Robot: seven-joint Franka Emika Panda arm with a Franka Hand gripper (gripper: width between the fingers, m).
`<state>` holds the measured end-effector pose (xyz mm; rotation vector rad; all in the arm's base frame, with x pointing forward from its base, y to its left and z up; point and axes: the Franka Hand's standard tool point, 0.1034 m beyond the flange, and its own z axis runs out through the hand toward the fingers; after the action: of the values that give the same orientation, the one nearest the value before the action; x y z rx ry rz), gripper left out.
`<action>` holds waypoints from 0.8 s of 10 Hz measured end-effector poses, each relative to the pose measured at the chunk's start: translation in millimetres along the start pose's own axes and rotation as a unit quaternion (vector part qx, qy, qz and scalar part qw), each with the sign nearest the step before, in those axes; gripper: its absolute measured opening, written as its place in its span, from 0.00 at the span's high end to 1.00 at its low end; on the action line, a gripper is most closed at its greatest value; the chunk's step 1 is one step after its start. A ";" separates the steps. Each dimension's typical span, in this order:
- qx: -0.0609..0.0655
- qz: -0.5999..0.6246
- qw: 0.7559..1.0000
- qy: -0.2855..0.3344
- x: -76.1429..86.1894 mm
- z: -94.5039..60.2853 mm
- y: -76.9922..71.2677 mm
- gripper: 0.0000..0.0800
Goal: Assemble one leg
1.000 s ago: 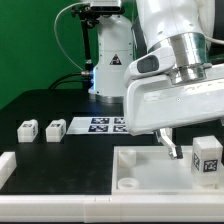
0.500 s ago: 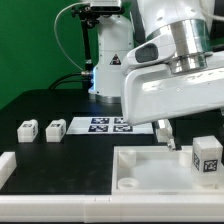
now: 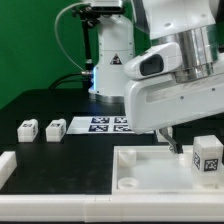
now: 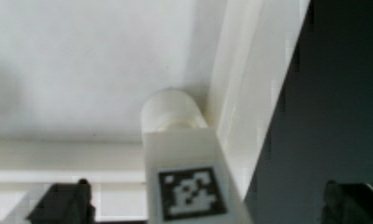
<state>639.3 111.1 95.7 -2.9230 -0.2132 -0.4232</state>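
One leg (image 3: 207, 158), a small white block with a square tag, stands upright in the right part of the large white tray piece (image 3: 140, 165). In the wrist view the same leg (image 4: 192, 185) stands against the tray's corner wall (image 4: 254, 90). My gripper (image 4: 206, 205) is open, with a dark fingertip on each side of the leg and apart from it. In the exterior view one finger (image 3: 171, 143) hangs just beside the leg; the other is hidden. More legs (image 3: 27, 128) (image 3: 56, 128) lie on the dark table at the exterior view's left.
The marker board (image 3: 108, 124) lies behind the tray piece. A white angled part (image 3: 6, 166) sits at the exterior view's lower left. The robot's base (image 3: 110, 60) stands at the back.
The hand shifted slightly above the tray, a little up. The leg in the tray and the loose legs have not moved.
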 end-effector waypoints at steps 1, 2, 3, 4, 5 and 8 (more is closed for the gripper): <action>0.000 0.000 1.000 0.000 0.0 0.0 0.0 0.19; 0.000 0.000 1.000 0.000 0.0 0.0 0.0 0.19; 0.000 0.000 1.000 0.000 0.0 0.0 0.0 0.19; 0.000 0.000 1.000 0.000 0.0 0.0 0.0 0.19; 0.000 0.000 1.000 0.000 0.0 0.0 0.0 0.19; 0.011 0.005 0.998 -0.064 -24.6 8.0 -4.5 0.19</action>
<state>617.4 114.2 81.6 -2.9308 -0.2200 -0.2296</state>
